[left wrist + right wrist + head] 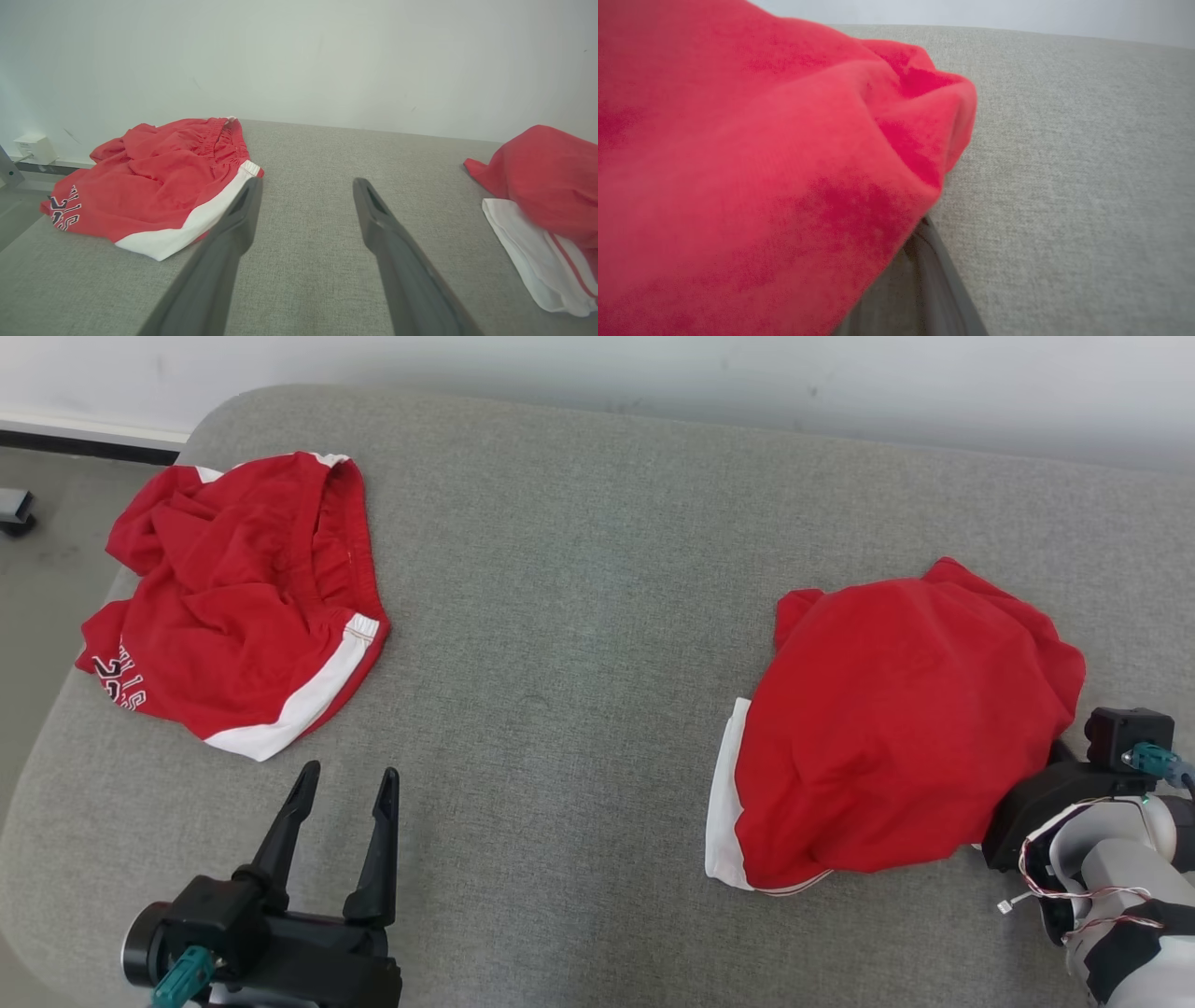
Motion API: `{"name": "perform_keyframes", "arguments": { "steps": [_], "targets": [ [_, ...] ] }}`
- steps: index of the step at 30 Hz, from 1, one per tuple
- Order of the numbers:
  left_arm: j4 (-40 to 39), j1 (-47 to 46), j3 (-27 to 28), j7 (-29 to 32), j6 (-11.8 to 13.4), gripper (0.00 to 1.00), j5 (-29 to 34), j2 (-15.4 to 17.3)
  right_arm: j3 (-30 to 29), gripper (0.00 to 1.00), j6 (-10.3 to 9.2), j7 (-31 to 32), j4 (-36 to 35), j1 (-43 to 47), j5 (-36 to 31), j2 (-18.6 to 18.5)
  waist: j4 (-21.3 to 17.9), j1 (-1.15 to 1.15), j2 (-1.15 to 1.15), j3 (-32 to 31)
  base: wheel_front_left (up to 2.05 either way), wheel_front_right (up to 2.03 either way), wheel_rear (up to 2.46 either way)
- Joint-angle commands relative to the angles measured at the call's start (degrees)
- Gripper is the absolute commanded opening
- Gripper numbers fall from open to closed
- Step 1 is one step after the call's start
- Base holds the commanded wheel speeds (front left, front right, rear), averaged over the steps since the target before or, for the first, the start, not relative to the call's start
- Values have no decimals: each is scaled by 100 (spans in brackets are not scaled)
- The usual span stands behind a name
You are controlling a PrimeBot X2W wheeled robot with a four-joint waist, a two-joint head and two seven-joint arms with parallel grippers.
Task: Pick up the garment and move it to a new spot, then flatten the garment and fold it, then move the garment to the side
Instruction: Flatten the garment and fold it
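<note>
The pick-up is in hand: the right gripper (1036, 807) sits under the mounded red garment (896, 719) at the right of the grey padded table (579, 616), with its fingers hidden, so a grasp cannot be confirmed. The left gripper (347, 775) hovers spread and empty near the crumpled red shorts (233, 607). The next move probably calls for a firm pinch, then a lift clear.

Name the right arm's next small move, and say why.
Probably close the right gripper on the cloth, then lift slightly. Its fingers are mostly hidden under the edge of the right-hand red garment, bunched on the grey table, so cloth likely lies between them. The left gripper hovers open, apart from the other red garment.
</note>
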Motion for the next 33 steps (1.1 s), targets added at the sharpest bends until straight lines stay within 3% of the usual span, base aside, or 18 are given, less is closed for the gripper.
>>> {"name": "perform_keyframes", "arguments": {
  "steps": [1,5,18,29,33],
  "targets": [
    [12,-22,25,-5,-4,100,58,-9,38,0,15,27,95,37,60,66,21,0,-1,7,0,0,0],
    [45,106,107,-5,-17,100,66,-5,-32,0,1,-43,67,41,210,-147,-28,0,-1,-103,0,0,0],
    [116,501,172,-5,-28,100,137,27,-774,0,2,-62,-1043,900,61,-1127,-556,0,-1,-922,0,0,0],
    [86,694,159,-5,-33,100,137,-4,-1167,0,2,-54,-1761,942,-163,-2015,-526,0,-1,-1140,0,0,0],
    [58,770,204,-5,-25,100,137,-33,-1125,0,2,-31,-2065,868,-259,-2104,-470,0,-1,-1233,0,0,0]
  ]
}}
